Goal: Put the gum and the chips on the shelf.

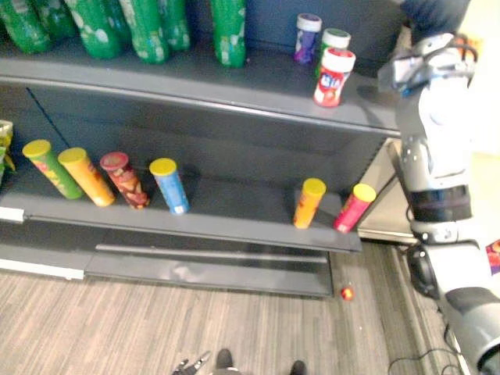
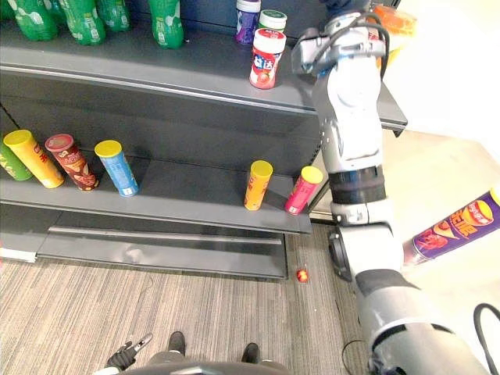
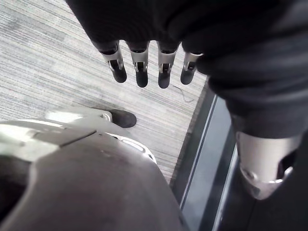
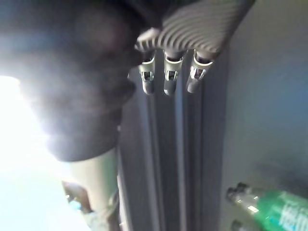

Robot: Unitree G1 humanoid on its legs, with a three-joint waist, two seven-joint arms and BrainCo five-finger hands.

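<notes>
A red gum bottle (image 1: 333, 76) stands near the front edge of the upper shelf (image 1: 195, 82), with a purple one (image 1: 308, 37) and a green-lidded one (image 1: 336, 39) behind it. Several chips cans lean on the lower shelf (image 1: 234, 223), among them a blue can (image 1: 169, 186), an orange can (image 1: 309, 202) and a pink can (image 1: 355, 208). My right hand (image 1: 433, 19) is raised at the upper shelf's right end, beside the gum bottles, and its fingers (image 4: 166, 79) are straight and hold nothing. My left hand (image 3: 139, 29) hangs over the floor, fingers straight and empty.
Green bottles (image 1: 148, 27) line the upper shelf's left part. A purple chips can (image 2: 457, 230) shows at the far right, beyond my right arm. A small red thing (image 1: 347, 293) lies on the carpet below the shelf's right corner.
</notes>
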